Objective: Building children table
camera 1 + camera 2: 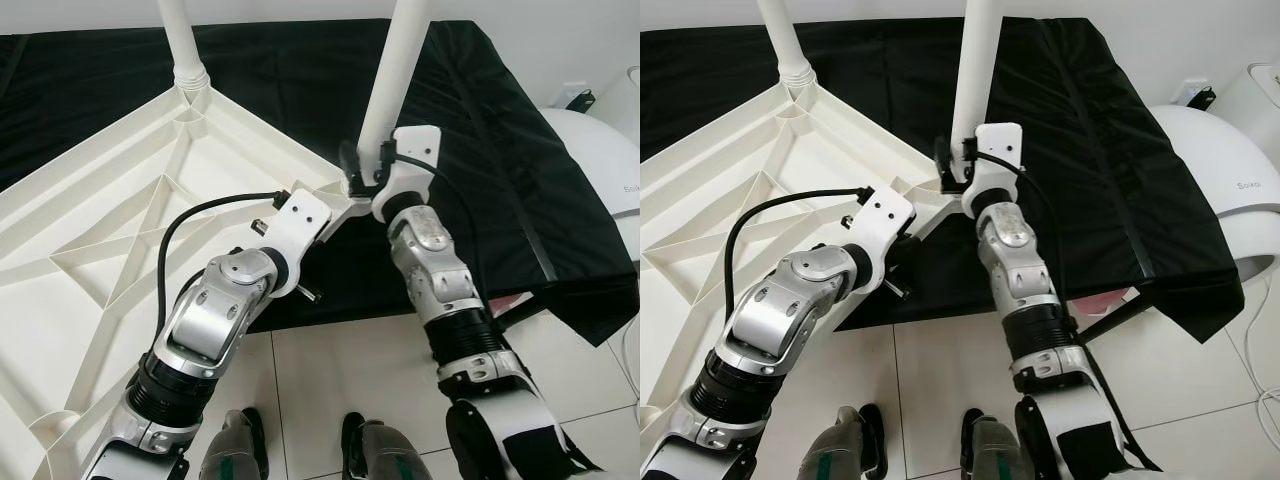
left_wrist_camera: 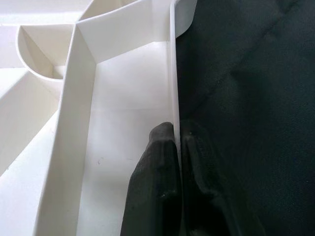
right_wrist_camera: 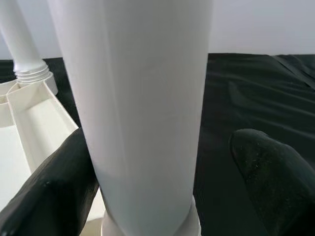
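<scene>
Your left gripper (image 2: 174, 162) is pinched together on the near rim of the upturned tabletop (image 1: 120, 230), which lies on the black cloth (image 1: 480, 150). Right of it, the table leg (image 1: 395, 75) stands upright in its corner socket, between your right gripper's (image 3: 157, 196) spread fingers, one touching, one apart.

tiled home room: white floor tiles (image 1: 340, 360), black-draped surface (image 1: 480, 150), wall socket (image 1: 575, 95)
</scene>
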Controlling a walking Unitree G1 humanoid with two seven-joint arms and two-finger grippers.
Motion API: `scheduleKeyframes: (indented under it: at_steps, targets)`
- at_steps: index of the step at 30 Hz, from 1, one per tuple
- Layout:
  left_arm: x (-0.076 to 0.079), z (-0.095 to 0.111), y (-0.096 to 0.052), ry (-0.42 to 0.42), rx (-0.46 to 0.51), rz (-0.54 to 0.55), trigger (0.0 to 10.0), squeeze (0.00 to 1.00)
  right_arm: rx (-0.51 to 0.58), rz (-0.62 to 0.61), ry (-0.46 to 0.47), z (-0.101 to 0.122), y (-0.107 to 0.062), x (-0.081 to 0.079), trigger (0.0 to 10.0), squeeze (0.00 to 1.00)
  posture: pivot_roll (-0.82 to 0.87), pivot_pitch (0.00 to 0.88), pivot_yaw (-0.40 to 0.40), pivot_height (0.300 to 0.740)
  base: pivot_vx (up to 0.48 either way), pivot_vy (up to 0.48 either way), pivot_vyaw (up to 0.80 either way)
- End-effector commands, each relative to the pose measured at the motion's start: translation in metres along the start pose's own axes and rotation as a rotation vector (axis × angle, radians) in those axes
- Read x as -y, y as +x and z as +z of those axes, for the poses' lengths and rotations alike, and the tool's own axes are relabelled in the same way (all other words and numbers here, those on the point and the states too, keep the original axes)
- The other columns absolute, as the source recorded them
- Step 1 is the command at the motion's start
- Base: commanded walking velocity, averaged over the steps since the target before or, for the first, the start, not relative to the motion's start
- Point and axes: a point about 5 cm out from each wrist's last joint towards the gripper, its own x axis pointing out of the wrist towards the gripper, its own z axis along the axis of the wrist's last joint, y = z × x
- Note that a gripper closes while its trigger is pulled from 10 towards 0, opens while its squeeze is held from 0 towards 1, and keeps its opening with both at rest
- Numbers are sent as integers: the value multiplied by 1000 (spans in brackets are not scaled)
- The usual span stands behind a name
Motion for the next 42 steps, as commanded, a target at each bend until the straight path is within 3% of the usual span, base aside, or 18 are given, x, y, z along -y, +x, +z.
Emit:
scheduleKeyframes:
  at_steps: [1,26,42]
  targets:
    - [-1,-3,1,5,-14,27,10000,0,3,-2,-8,0,-2,8,10000,0,-100,214,-27,740,0,0,0]
    - [-6,-3,0,17,-19,29,10000,0,-40,308,-40,6,-7,51,10000,0,-96,231,-12,740,0,0,0]
    - [-6,-2,0,18,-20,27,10000,0,-96,610,-19,-1,-15,49,10000,0,-86,234,-6,740,0,0,0]
